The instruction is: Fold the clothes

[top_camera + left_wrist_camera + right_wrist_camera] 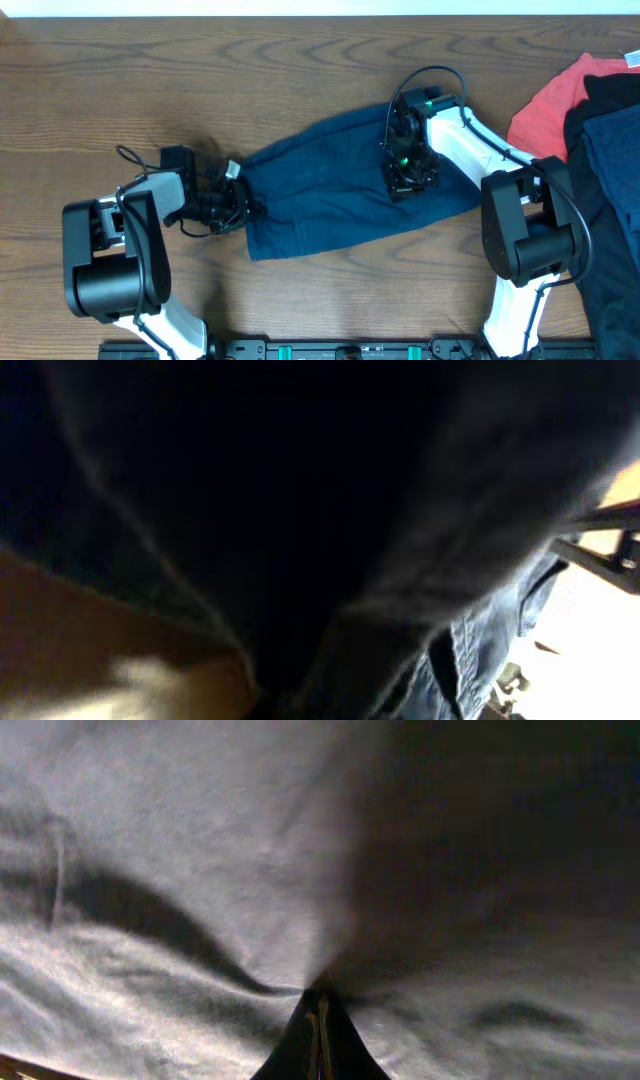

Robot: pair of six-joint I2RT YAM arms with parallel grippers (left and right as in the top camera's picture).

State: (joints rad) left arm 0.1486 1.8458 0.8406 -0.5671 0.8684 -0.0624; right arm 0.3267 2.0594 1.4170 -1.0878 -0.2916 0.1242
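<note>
The navy-blue shorts [320, 190] lie stretched across the middle of the table, running from lower left to upper right. My left gripper [238, 203] is at their left end and looks shut on the edge of the fabric. In the left wrist view the dark cloth [300, 510] fills the frame and hides the jaws. My right gripper [408, 172] is on top of the shorts' right part. In the right wrist view its fingertips [318, 1020] are pressed together on a pinch of fabric [200, 840], with creases radiating from it.
A coral-red shirt [550, 105], a black garment [610, 95] and another dark blue garment [610, 190] are piled at the right edge. Wooden table [150, 80] shows to the left and behind. A light strip runs along the table's far edge.
</note>
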